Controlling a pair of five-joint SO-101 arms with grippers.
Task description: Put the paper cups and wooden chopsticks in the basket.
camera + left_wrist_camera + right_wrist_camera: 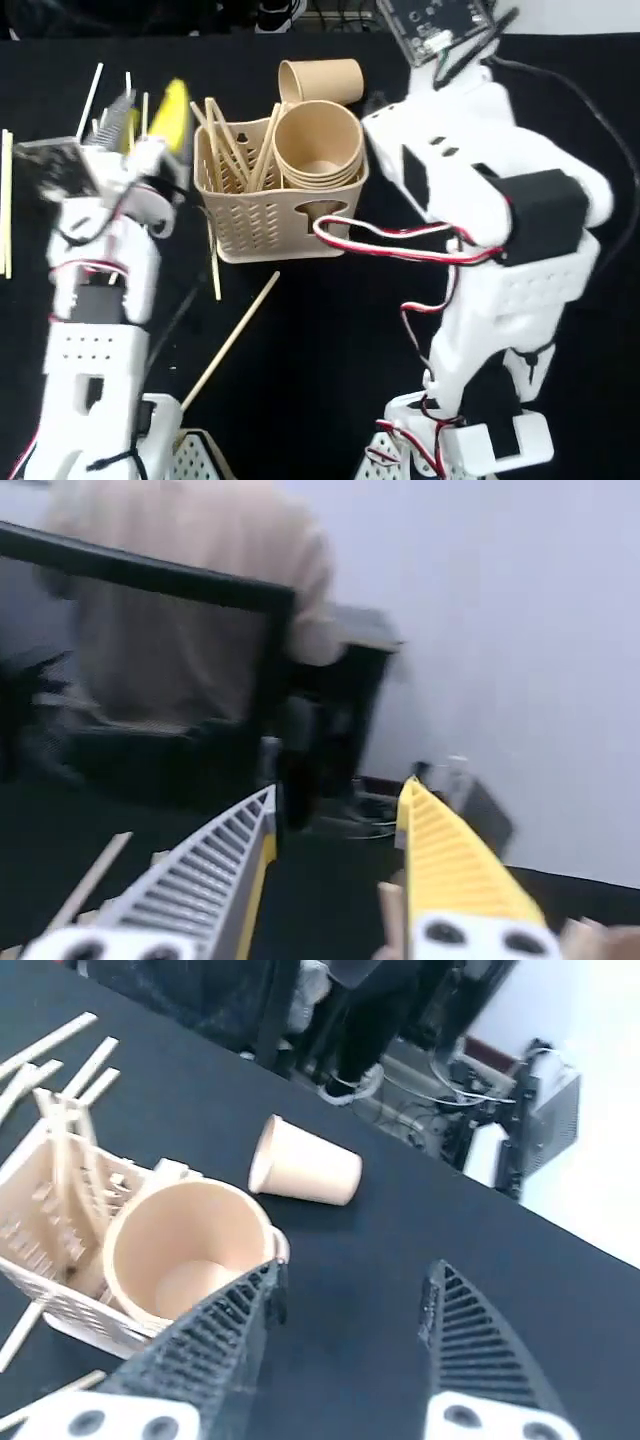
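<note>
Both the left gripper (340, 790) and the right gripper (355, 1272) are held open; nothing seems to be grasped, though the left wrist view is blurred. One paper cup (305, 1165) lies on its side at 12 o'clock of the basket (260, 225), and a loose chopstick (232, 340) lies at 7 o'clock. The cup could be rolled away if it is touched by one finger only.

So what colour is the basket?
Beige, with slotted walls; the basket shows best in the high view.

A black table (300, 380) spreads across the high view, with a strip of pale wall (590, 15) in the upper right corner. Beyond the table stand a white wall (520, 630), a dark furniture frame (275, 670), and tangled cables (450, 1080) beside a grey box (548, 1110) on the floor.
</note>
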